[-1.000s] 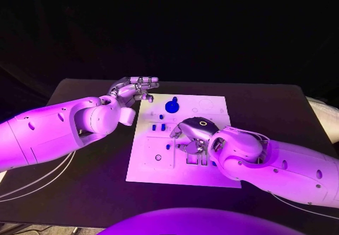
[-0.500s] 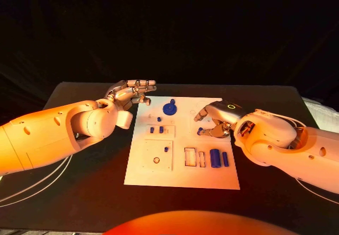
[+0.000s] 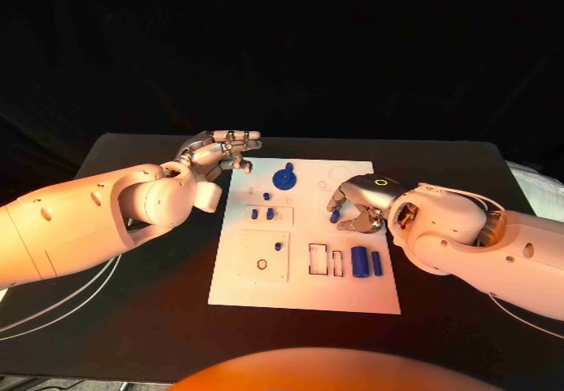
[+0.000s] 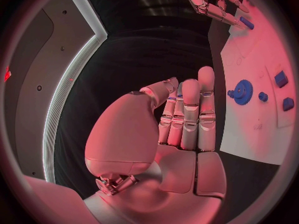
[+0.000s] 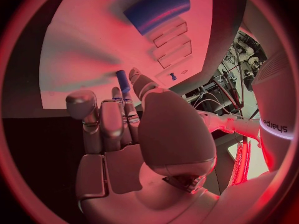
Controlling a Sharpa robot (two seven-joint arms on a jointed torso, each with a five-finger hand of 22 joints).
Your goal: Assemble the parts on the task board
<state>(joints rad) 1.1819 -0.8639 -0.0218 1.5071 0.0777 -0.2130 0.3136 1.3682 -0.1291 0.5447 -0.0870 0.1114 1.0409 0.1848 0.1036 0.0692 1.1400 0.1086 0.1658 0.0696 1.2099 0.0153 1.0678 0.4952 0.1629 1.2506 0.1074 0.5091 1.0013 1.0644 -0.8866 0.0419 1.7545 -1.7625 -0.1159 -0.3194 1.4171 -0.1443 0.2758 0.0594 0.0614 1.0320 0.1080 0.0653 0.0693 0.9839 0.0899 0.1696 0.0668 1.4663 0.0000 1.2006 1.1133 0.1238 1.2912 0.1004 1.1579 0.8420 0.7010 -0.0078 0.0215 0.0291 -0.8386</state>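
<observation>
Black table [image 3: 141, 277], white task board [image 3: 300, 289] (right robot hand [image 3: 356, 208] reaching for blue peg [image 3: 335, 217])

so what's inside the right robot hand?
Nothing yet; a small blue peg stands on the task board between the right robot hand's open fingers. The peg is in full view, not covered by them.

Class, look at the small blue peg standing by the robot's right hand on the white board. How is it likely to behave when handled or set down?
The blue peg looks stiff and light, a small solid cylinder. Being round and smooth, it may slip in the right hand. Laid flat on the task board, it would probably roll.
</observation>
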